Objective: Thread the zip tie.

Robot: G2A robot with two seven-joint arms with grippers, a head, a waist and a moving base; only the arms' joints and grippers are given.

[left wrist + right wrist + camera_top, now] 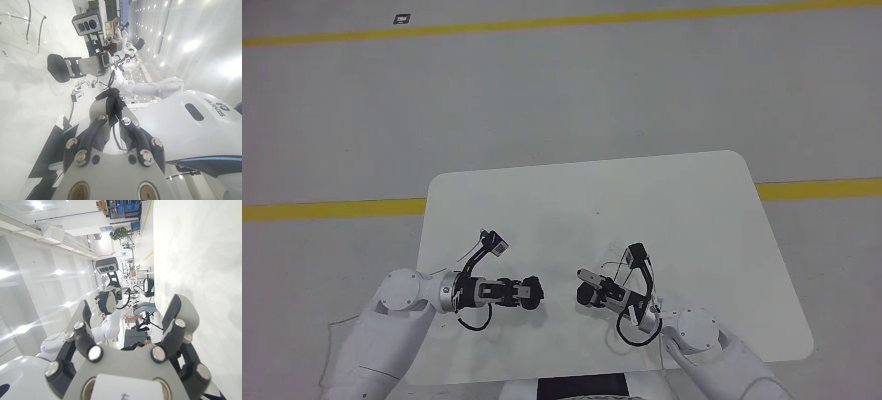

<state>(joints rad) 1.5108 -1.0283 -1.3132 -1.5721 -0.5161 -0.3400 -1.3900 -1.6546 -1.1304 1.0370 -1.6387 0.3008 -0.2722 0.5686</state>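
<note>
My left gripper [111, 95] is shut, and a thin black zip tie [115, 130] runs back between its fingers from a dark bunch at the tips. In the top view the left gripper [531, 292] hovers over the table's near half, pointing at my right gripper [586, 293] a short gap away. The right gripper [130, 303] is open, its pads wide apart with nothing between them. From the left wrist the right gripper [56, 70] shows end-on. From the right wrist the left gripper [105, 303] faces back, well above the table.
The white table [642, 200] has rounded corners, with grey floor and yellow lines around it. Several loose black zip ties [40, 30] lie on a clear sheet beyond the right gripper. The table's far half is bare.
</note>
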